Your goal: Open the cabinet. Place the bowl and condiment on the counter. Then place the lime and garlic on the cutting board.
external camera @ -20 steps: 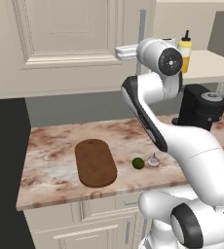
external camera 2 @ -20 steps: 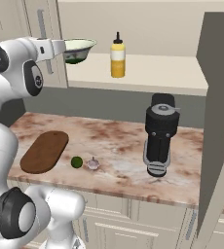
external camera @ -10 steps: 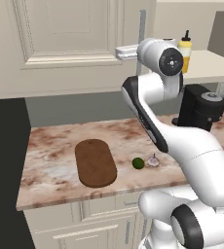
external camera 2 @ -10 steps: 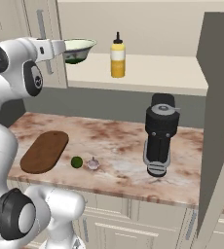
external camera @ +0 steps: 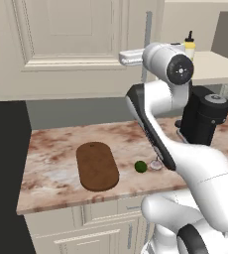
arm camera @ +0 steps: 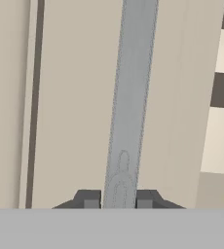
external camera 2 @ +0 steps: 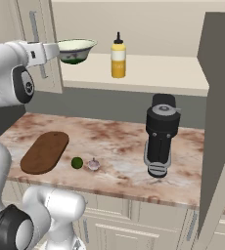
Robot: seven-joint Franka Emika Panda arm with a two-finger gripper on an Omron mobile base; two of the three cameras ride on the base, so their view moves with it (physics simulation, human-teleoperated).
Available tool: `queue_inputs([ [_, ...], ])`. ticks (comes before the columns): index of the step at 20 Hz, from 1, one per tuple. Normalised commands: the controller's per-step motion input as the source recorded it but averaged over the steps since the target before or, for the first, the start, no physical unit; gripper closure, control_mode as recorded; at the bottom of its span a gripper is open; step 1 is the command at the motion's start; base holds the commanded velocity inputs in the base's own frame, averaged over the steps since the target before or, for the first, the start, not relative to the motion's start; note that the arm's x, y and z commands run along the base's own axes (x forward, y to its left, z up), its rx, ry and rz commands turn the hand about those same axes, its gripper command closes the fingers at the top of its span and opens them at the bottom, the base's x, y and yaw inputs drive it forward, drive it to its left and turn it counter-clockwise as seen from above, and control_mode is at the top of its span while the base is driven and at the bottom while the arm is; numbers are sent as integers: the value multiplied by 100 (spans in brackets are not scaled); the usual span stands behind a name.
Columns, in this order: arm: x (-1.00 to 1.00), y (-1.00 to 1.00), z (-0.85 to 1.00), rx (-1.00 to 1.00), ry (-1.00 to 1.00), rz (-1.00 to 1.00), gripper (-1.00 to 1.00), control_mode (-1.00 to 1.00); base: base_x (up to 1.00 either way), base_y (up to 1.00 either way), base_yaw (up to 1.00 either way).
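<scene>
Illumination is even and diffuse across all 3 views, moderately bright, with no single visible source. Shadows are faint: the strip of wall under the cabinet (external camera: 76,44) reads darker grey, and the open door's inner face at the right of the right base view is shaded grey-brown. A dark, unlit band runs down the left edge of the left base view. The surface (external camera 2: 109,141) shows no glare. Rendering is soft, with low texture detail and slightly jagged edges. The hand view is blurred at close range; the handle (arm camera: 131,97) appears smeared. No edge distortion noted.
</scene>
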Motion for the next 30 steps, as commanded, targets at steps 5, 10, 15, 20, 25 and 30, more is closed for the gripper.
queue_inputs([
  [5,-64,14,0,0,0,0,100,-100,0,0,0],
  [10,-71,18,0,0,0,0,100,-100,0,0,0],
  [15,-69,25,-4,0,2,0,100,-100,0,0,0],
  [20,-72,25,-6,0,6,0,100,-100,0,0,0],
  [25,-72,21,-9,0,10,0,100,-100,0,0,0],
  [30,-75,23,-26,-1,8,0,100,-100,0,0,0],
])
